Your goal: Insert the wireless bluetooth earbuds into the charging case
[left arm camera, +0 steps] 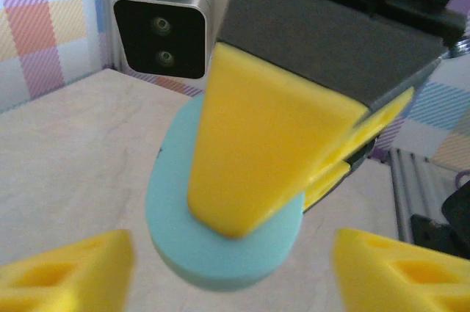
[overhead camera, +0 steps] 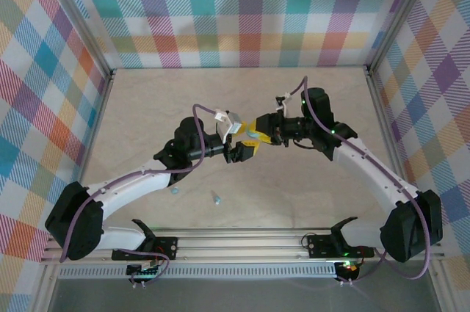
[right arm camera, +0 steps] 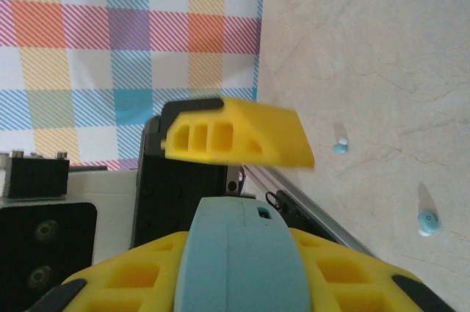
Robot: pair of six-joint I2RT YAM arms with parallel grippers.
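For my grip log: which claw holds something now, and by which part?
The right claw holds the light-blue oval plastic charging case across its flat faces, its rounded end sticking out. The left claw is open and holds nothing.

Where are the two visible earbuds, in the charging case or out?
Out: the two earbuds lie loose on the table, well apart from the charging case.

White arms (overhead camera: 125,186), purple cables (overhead camera: 194,115), yellow fingers (left arm camera: 250,143)
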